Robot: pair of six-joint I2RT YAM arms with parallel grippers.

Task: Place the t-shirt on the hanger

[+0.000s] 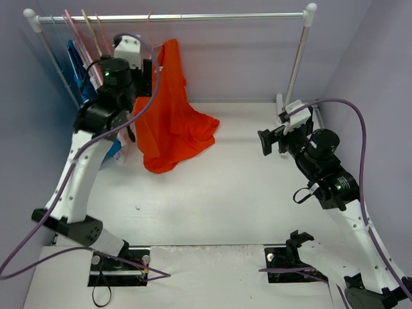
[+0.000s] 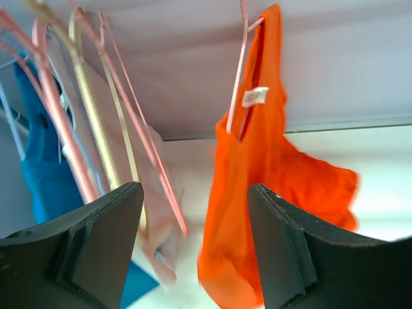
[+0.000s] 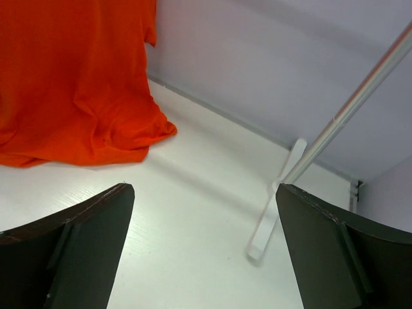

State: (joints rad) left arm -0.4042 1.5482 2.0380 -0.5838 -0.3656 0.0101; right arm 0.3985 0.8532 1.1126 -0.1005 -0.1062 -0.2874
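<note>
while one bright orange t-shirt (image 1: 172,122) hangs from the single rail (image 1: 193,17), its neck sits over one thin pale-pink hanger (image 2: 238,71), whose wire runs down inside the collar past one small white label (image 2: 255,96); the shirt's lower part pools in folds on the white desk (image 1: 244,193). two slanted posts (image 1: 297,58) carry the rail. at the rail's left end hang at least three more hangers (image 2: 64,129), pink and beige, with one blue garment (image 2: 45,167) and one pale garment (image 2: 161,248) too blurred to make out. two arms show. the left arm (image 1: 84,161) reaches up so that the left jaws sit high near the rail, just beside the t-shirt's left edge; they stand wide apart with nothing between them, and whether they touch the cloth cannot be told. the right arm (image 1: 328,174) holds the right jaws high over the desk, well apart from the t-shirt, also spread wide and empty.
</note>
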